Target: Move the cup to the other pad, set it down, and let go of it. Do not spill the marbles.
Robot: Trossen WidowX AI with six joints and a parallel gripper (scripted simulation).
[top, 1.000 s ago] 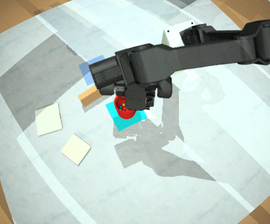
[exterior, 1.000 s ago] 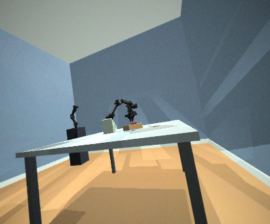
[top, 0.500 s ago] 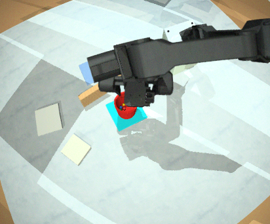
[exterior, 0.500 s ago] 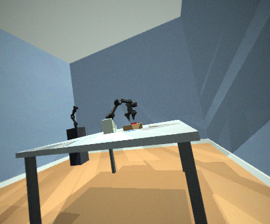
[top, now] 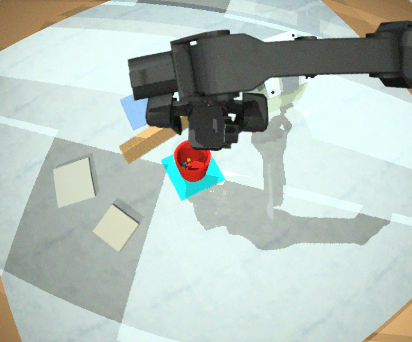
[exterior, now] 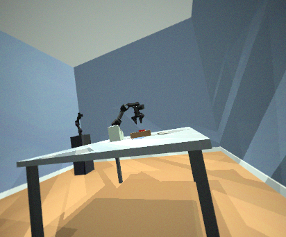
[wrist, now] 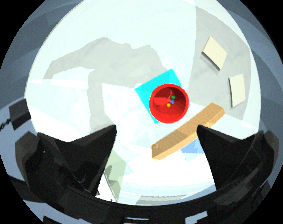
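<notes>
The red cup point(top: 193, 173) point(exterior: 141, 130) point(wrist: 167, 118) stands upright on the cyan pad point(top: 183, 191) point(wrist: 146, 95), toward the pad's side nearest the wooden bar. Several small coloured marbles point(top: 185, 164) point(wrist: 170, 101) lie inside the cup; none shows outside it. The blue pad point(top: 133, 113) point(wrist: 190, 148) lies beyond the bar, partly hidden by the arm and, in the wrist view, by a finger. My gripper point(top: 207, 125) point(exterior: 138, 123) point(wrist: 158, 129) is wide open and empty, raised above the cup and clear of it.
A wooden bar point(top: 140, 145) point(exterior: 140, 134) point(wrist: 187, 132) lies between the two pads, close to the cup. Two cream tiles point(top: 74, 183) point(top: 116, 227) point(wrist: 214, 53) point(wrist: 237, 90) lie off to one side. A pale green block point(exterior: 115, 134) stands near the arm's base.
</notes>
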